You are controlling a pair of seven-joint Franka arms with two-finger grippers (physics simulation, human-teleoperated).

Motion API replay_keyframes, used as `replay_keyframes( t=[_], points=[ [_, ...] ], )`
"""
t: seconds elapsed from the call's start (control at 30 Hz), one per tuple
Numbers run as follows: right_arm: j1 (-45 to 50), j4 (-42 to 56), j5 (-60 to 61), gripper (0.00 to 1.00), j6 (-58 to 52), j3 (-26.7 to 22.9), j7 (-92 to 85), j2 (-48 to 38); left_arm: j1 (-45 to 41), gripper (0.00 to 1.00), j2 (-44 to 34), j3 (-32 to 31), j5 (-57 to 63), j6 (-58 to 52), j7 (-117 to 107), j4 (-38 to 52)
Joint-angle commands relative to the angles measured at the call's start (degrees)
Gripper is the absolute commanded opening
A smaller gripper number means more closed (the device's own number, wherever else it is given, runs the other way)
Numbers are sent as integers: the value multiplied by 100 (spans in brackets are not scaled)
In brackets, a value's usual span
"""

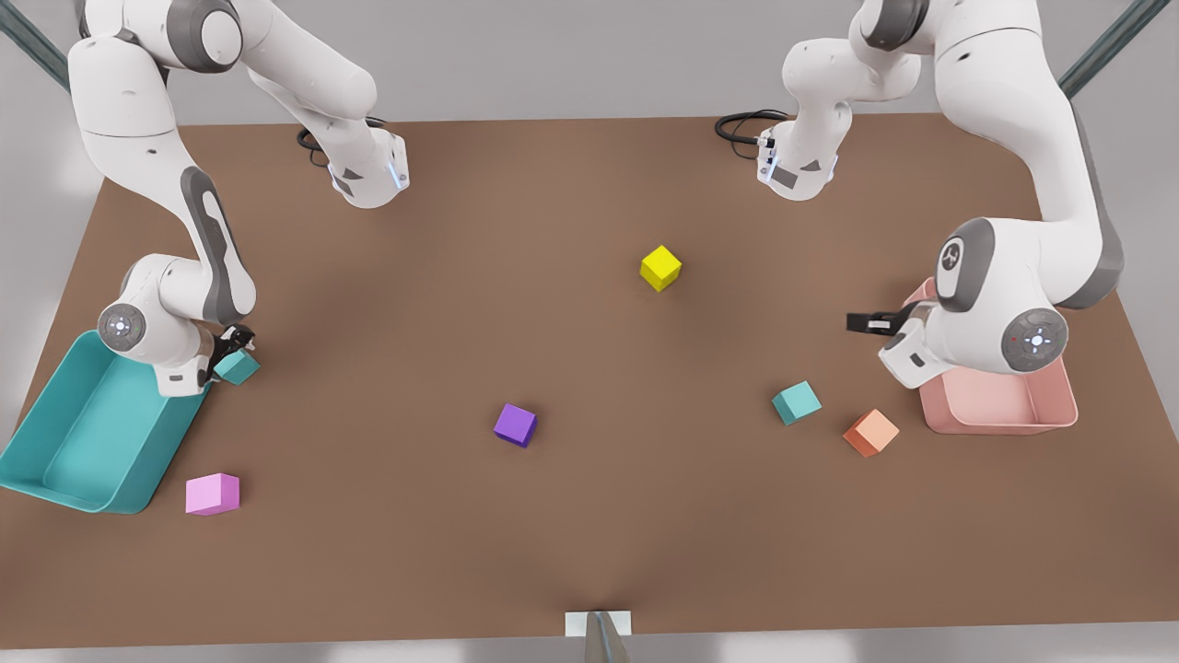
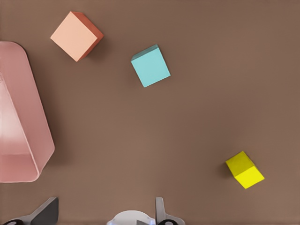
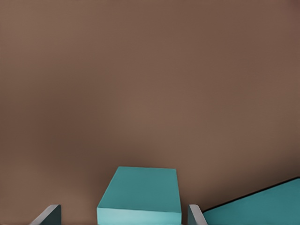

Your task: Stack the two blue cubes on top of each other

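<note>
Blue cubes: two – one [image 1: 238, 367] between right gripper's [image 1: 235, 354] fingers, left edge of frame | other [image 1: 796, 402] lies lower right | left gripper [image 1: 870, 322] open, holding nothing, right side

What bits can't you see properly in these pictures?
Front view: the arm over it hides much of the pink tray; another covers a corner of the teal tray.
Right wrist view: the picture's edge cuts off the blue cube and the right gripper, so touching or not is unclear.

no readable text, labels, brand names, numbers or signs on anything in the scene
</note>
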Motion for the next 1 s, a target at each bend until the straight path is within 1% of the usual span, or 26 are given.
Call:
replay_keyframes(
  t=[0.0, 0.3, 0.53, 0.67, 0.97],
  points=[
    [-37, 2, 4, 100, 46, 0, -193, 1, 42, 100, -7, 0, 5, -9, 30, 2],
    [-28, 20, -5, 100, 55, 0, -193, 10, 33, 100, -7, -9, 5, -9, 30, 2],
    [-37, 64, -40, 100, 230, -9, -193, 168, 33, 100, -15, -18, 5, -9, 30, 2],
    [-116, 55, -58, 100, 459, -26, -193, 396, 25, 100, -15, -18, 5, -9, 30, 2],
    [-142, 64, -93, 100, 468, -123, -193, 493, 25, 100, -24, -18, 5, -9, 21, 2]
  ],
)
